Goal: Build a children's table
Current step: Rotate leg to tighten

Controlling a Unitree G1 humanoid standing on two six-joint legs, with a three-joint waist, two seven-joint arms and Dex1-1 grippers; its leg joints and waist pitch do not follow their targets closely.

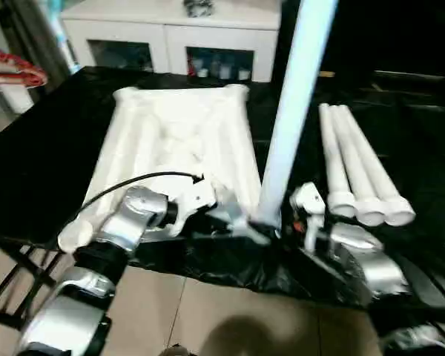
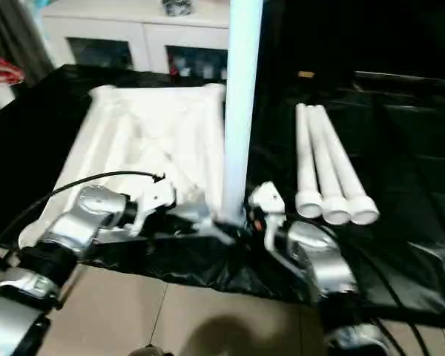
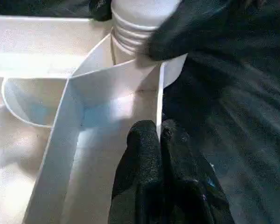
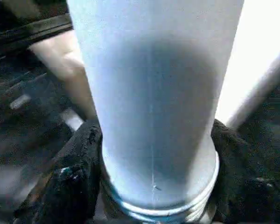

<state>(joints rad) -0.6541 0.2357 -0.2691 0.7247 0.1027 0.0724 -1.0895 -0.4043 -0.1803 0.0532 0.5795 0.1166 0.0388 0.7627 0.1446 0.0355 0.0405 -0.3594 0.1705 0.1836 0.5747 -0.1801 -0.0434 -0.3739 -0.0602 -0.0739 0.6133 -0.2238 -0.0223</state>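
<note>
Table-top slab of white ribbed plastic [image 1: 174,141] sits frame centre; our left claw [image 3: 159,140] pinches its rim, right claw [image 4: 154,154] hugs the upright white leg [image 1: 293,111]. We'd keep it plumb while twisting.

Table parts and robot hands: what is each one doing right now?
Table top: upside down on the black sheet, ribs facing up.
Standing leg: upright, threaded end at the near right corner socket.
Three spare legs: lying side by side, right of the top.
Left gripper: fingers shut on a rim wall of the top.
Right gripper: fingers on both sides of the standing leg's base.
Cabinet: glass doors closed.
</note>
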